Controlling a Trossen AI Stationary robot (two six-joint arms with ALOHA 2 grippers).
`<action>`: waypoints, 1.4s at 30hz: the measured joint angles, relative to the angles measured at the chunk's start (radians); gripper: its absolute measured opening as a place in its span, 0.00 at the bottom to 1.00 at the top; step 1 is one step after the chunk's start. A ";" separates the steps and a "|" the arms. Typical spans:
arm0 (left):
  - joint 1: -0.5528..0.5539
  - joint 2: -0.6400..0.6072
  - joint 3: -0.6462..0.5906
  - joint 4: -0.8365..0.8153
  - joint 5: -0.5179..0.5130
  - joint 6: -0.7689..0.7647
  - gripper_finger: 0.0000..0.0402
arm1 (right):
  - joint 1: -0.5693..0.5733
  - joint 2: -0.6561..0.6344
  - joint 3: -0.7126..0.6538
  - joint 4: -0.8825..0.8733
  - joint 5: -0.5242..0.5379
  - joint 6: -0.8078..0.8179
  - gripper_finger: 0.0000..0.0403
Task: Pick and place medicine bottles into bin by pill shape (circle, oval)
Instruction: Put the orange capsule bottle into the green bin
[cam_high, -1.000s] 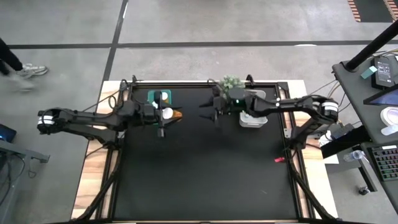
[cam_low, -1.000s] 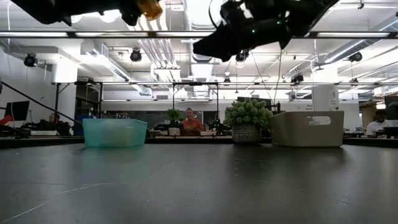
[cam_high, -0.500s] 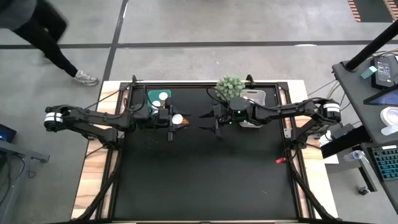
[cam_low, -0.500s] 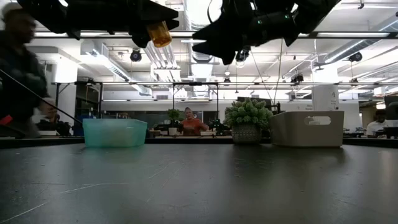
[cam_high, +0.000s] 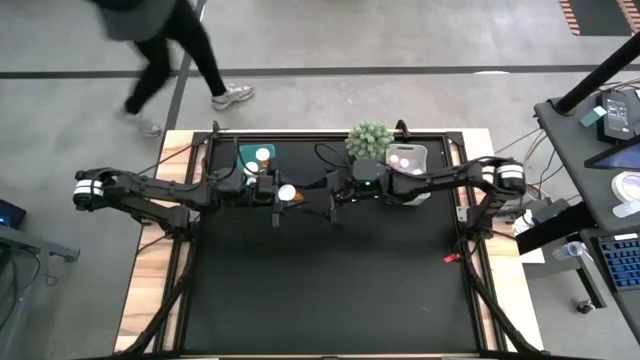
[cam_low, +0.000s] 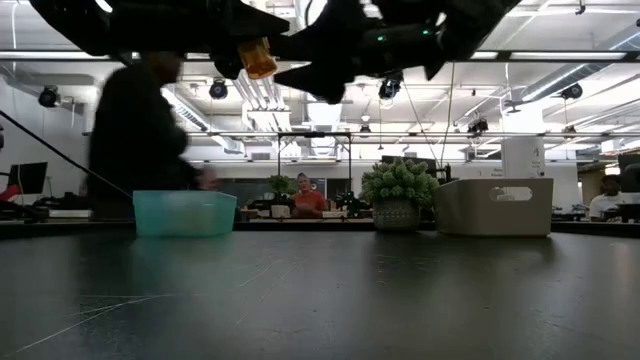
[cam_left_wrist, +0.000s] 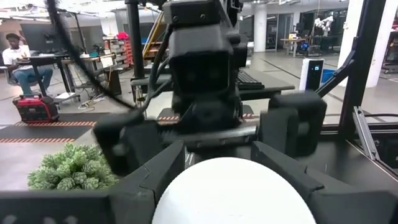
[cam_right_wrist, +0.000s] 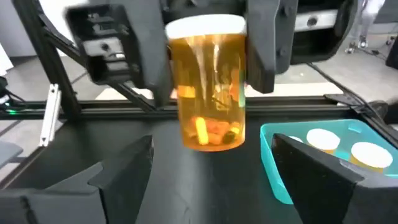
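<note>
A black tabletop (cam_high: 330, 290) carries a teal bin (cam_high: 250, 154), a green plant (cam_high: 370, 139) and a white bin (cam_high: 410, 160) along its far edge.

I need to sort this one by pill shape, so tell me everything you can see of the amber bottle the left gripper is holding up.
The amber bottle is a see-through orange cylinder with a white cap. It hangs upright in the air, cap uppermost, clamped near its top between the left gripper's dark fingers, touching nothing else. Orange pills lie at its bottom, some looking elongated, though their shape is hard to settle. It is above the black mat, beside the teal bin, with the right gripper's open fingers facing it.
</note>
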 joint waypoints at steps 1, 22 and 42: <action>0.000 0.000 0.000 0.000 0.000 0.000 0.41 | 0.000 0.019 0.017 -0.003 0.000 -0.001 0.79; 0.000 0.002 0.000 -0.005 0.000 0.006 0.41 | 0.000 0.104 0.125 -0.001 -0.031 -0.019 0.39; 0.000 -0.044 0.000 -0.083 0.042 -0.024 0.54 | 0.000 0.101 0.088 0.001 -0.026 -0.023 0.41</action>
